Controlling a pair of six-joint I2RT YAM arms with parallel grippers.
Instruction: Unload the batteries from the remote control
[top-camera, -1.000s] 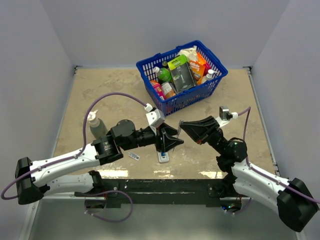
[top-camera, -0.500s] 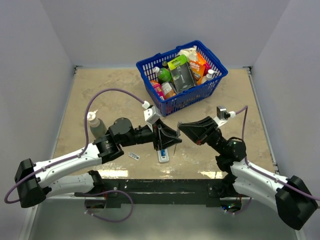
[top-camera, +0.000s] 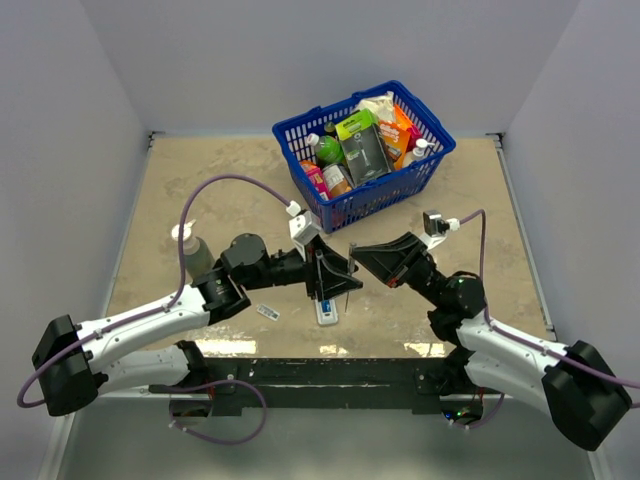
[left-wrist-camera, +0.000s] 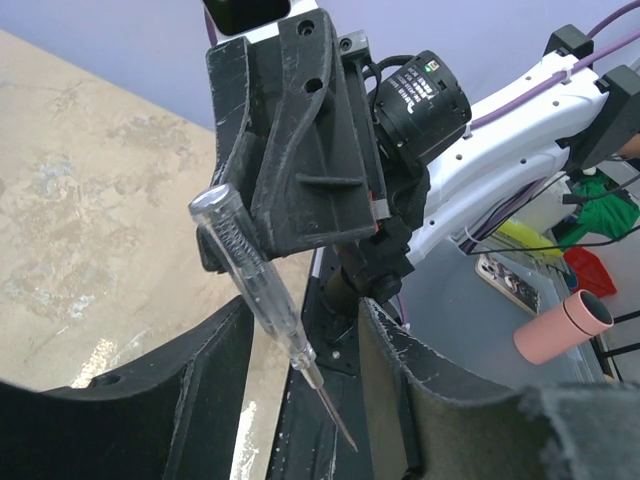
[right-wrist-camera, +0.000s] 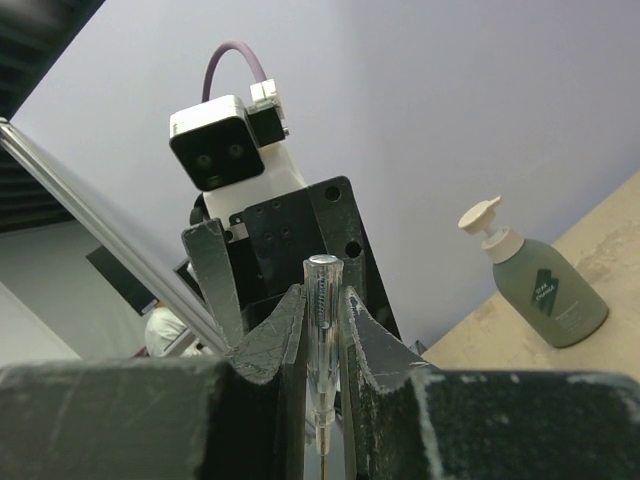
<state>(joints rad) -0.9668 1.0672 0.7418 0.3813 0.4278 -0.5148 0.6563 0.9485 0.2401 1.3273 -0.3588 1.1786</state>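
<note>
While the slim white remote control (top-camera: 327, 314) lies on the table (top-camera: 200, 180) below, a clear plastic screwdriver (left-wrist-camera: 255, 270) is pinched in the right gripper (right-wrist-camera: 322, 305) and the left gripper (left-wrist-camera: 303, 312) is spread. The tip must be lowered to pry the blue battery (top-camera: 326, 302) out.

top: high, looking down | wrists: close, facing; share screwdriver (left-wrist-camera: 268, 303)
</note>
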